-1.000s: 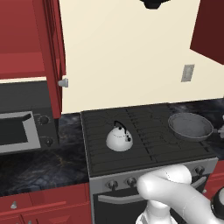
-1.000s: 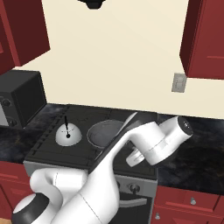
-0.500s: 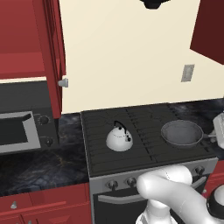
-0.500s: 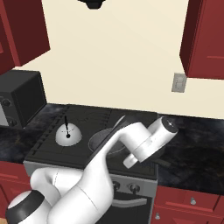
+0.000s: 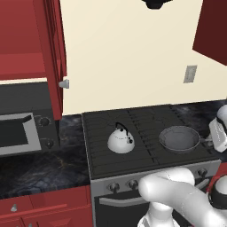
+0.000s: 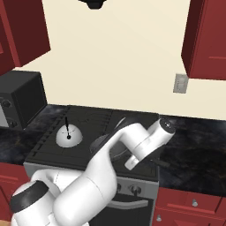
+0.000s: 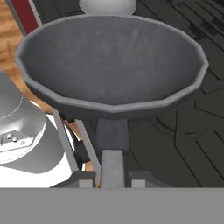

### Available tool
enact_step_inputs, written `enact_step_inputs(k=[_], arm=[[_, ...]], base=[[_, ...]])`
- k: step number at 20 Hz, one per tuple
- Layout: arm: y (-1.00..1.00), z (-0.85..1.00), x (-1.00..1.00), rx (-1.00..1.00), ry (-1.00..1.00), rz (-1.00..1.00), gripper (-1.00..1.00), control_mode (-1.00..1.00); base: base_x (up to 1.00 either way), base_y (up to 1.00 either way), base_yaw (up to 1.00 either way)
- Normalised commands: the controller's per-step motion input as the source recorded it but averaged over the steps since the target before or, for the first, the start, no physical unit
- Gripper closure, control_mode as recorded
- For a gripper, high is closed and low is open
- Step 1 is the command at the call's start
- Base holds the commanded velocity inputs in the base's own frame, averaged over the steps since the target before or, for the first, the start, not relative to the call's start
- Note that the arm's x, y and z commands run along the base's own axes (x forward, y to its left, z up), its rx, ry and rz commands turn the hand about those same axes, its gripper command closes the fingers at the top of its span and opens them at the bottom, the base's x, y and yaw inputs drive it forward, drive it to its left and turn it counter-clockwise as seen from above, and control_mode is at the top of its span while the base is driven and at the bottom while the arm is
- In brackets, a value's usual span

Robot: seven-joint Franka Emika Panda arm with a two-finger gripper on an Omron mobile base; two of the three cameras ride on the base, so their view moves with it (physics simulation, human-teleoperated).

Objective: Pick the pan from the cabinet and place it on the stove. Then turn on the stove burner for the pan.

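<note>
You have the jaws closed on the handle of the pan [image 7: 111, 74], which sits over the front right corner of the stove [image 5: 146, 150]. Left of it stands the white kettle [image 5: 120, 139]. Farther back, the cabinet [image 5: 40, 48] hangs with its door open.

Dark grey pan [image 5: 179, 138] upright over stove [image 5: 146, 153] right grates.

The pan [image 5: 179, 138] is dark grey inside and out, with a dark handle. The stove [image 5: 146, 157] has black grates over a grey steel front with round knobs. The kettle [image 5: 120, 140] is white with a black handle. The cabinet [image 5: 33, 48] is red, and the desk [image 5: 40, 166] is black, veined marble.
</note>
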Motion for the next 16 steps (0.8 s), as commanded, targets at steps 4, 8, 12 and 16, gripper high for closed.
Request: enact_step_inputs(k=[4, 8, 12, 16], arm=[[-0.2, -0.22, 0.27, 0.0, 0.08, 0.05, 1.0, -1.0], [-0.24, -0.23, 0.34, 0.0, 0.07, 0.05, 1.0, -1.0], [-0.14, -0.2, 0.37, 0.0, 0.05, 0.03, 1.0, -1.0], [-0.14, -0.25, 0.36, 0.0, 0.02, 0.02, 1.0, -1.0]], base=[[0.0, 0.0, 0.0], [0.0, 0.0, 0.0], [0.0, 0.0, 0.0], [0.0, 0.0, 0.0]])
